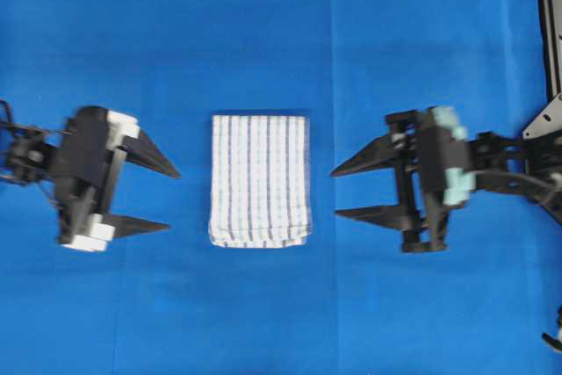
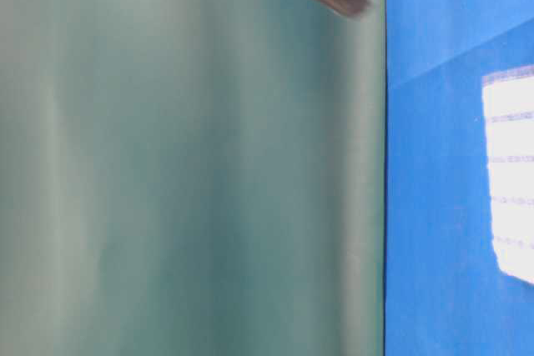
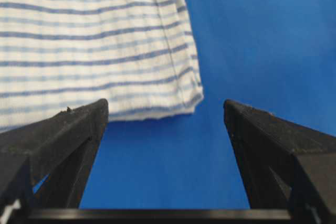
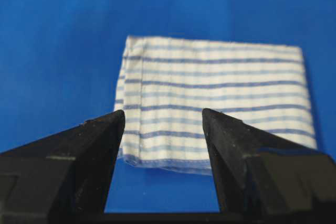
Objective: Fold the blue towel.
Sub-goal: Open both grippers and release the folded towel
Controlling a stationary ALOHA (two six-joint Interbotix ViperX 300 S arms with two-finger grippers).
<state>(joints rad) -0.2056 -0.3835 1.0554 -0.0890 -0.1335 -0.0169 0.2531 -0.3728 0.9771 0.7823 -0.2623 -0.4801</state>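
The blue towel (image 1: pixel 260 180), white with thin blue stripes, lies folded into a small rectangle in the middle of the blue table cover. My left gripper (image 1: pixel 173 200) stands open just left of it, fingers pointing at the towel and apart from it. In the left wrist view the towel (image 3: pixel 94 51) lies beyond the open gripper (image 3: pixel 165 109), with bare blue cover between the fingers. My right gripper (image 1: pixel 334 191) is open just right of the towel, not touching it. From the right wrist the towel (image 4: pixel 215 93) lies ahead of the empty open gripper (image 4: pixel 164 116). At table level, only a towel (image 2: pixel 511 172) edge shows.
The plain blue table cover (image 1: pixel 263 32) spreads all around the towel. A metal frame (image 1: pixel 549 24) runs along the right edge overhead. A grey-green surface (image 2: pixel 192 172) fills most of the table-level view.
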